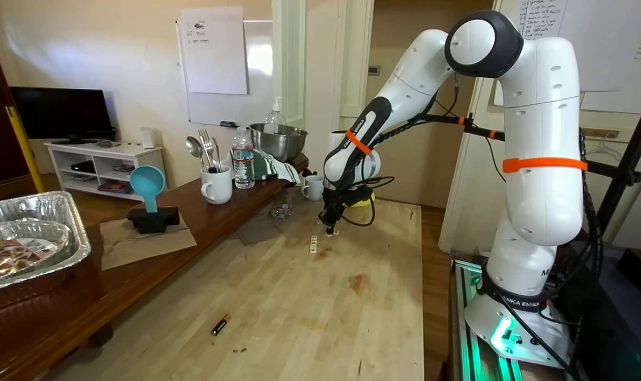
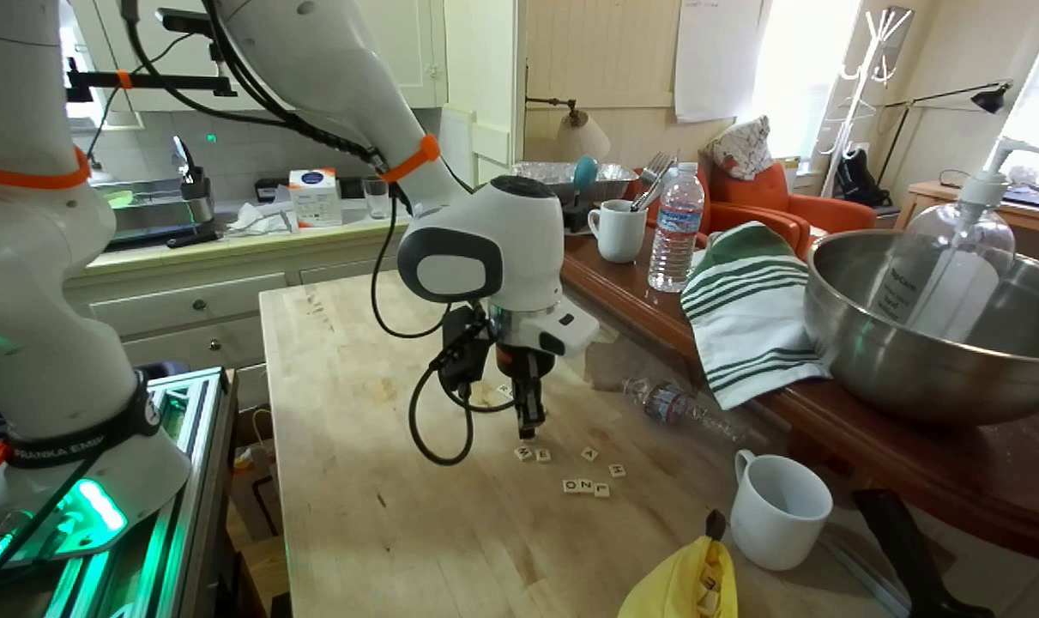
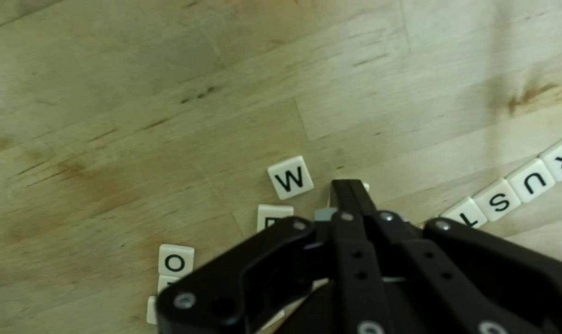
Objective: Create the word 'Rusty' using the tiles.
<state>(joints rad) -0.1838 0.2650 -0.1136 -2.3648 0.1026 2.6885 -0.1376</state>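
Small whitish letter tiles lie on the wooden table. In the wrist view a slanted row reads R, U, S point(image 3: 497, 200), T, its near end hidden by my gripper; the row point(image 1: 313, 244) also shows in an exterior view. Loose tiles W point(image 3: 290, 177), E point(image 3: 274, 213), partly covered, and O point(image 3: 176, 260) lie to the left. More loose tiles, A point(image 2: 589, 453) and H point(image 2: 617, 470), show in an exterior view. My gripper point(image 3: 348, 183) is shut, fingertips together, low over the table right of W. Pale edges of a tile show behind the fingertips; its letter is hidden.
A yellow pouch point(image 2: 682, 584) with tiles inside and a white mug point(image 2: 781, 515) stand on the table. A plastic bottle point(image 2: 678, 403) lies near the raised brown counter point(image 1: 235, 211). A battery point(image 1: 220, 325) lies on the table. A steel bowl point(image 2: 931, 369) sits on the counter.
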